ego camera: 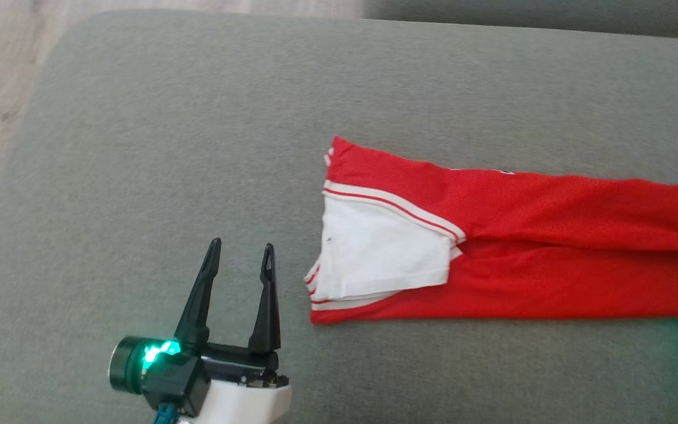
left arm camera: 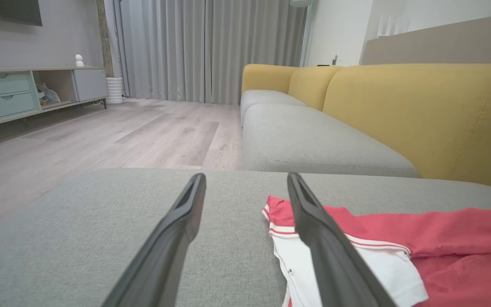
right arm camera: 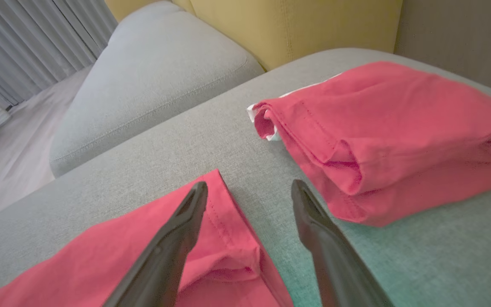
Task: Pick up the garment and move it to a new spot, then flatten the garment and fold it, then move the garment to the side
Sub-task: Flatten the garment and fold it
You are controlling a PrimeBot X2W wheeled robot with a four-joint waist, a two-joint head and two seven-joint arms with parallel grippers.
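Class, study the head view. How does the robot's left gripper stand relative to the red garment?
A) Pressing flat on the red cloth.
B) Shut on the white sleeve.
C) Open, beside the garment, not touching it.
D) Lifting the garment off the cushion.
C: the left gripper has its fingers spread over bare grey cushion, apart from the red garment.

Head overhead, wrists low, close, sharing garment (ego camera: 551,277)

No lettering, number, brand or sign can be read. One small dark mark (ego camera: 505,171) is noted at the far edge of the red garment (ego camera: 551,235), possibly print. It is too small to be made out.
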